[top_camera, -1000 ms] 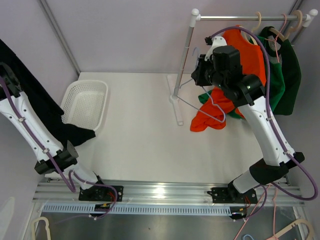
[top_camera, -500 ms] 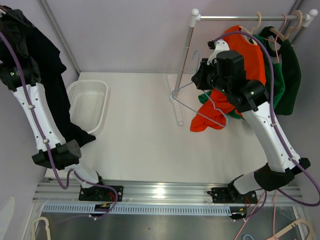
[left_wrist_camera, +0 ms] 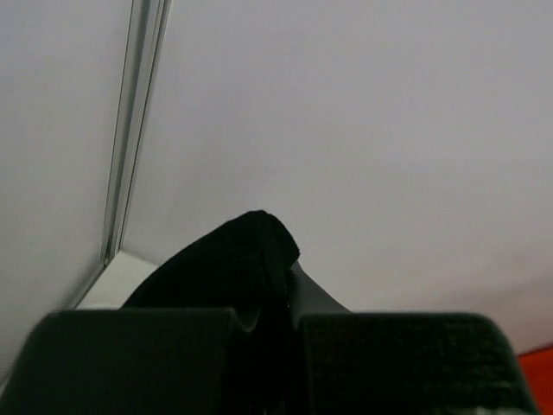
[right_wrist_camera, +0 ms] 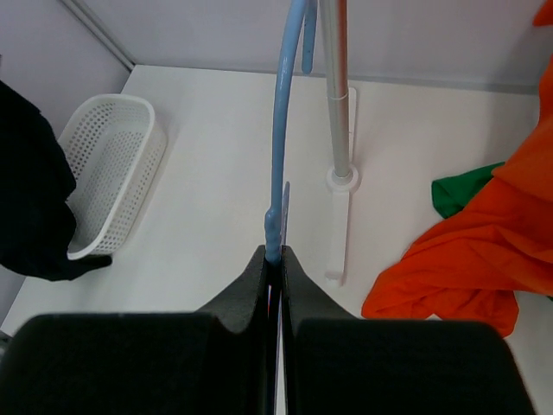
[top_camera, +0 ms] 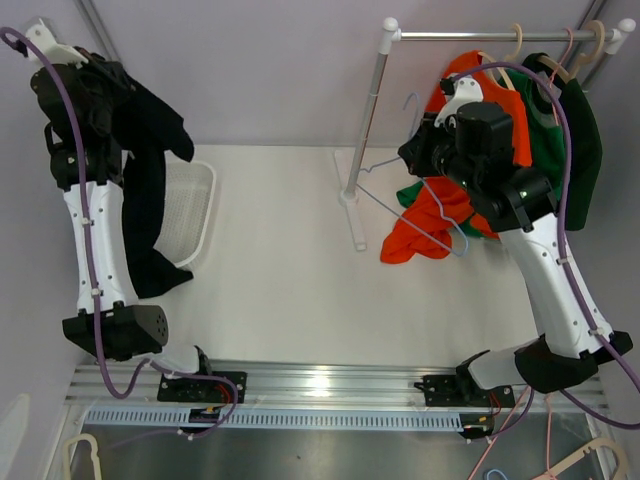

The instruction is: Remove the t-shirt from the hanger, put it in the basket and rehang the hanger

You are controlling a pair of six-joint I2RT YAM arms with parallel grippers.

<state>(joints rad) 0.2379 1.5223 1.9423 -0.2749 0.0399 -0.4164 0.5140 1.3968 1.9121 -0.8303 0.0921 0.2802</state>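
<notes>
Swung upright, left arm (top_camera: 93, 240) dangles black t-shirt (top_camera: 150, 190) from clamped tool (top_camera: 100, 80).

Right gripper (right_wrist_camera: 275, 252) tight on blue hanger (right_wrist_camera: 279, 130), white basket (right_wrist_camera: 117, 164) left, orange cloth (right_wrist_camera: 467, 259) right, perhaps a shirt

The t-shirt (top_camera: 148, 200) hangs below the left jaws, its lower end by the basket (top_camera: 198, 200) on the desk (top_camera: 290, 280). The hanger (right_wrist_camera: 278, 156) juts ahead of the right jaws, the rack pole (right_wrist_camera: 337, 95) just beyond, heaped clothes (right_wrist_camera: 449, 268) to their right.
</notes>
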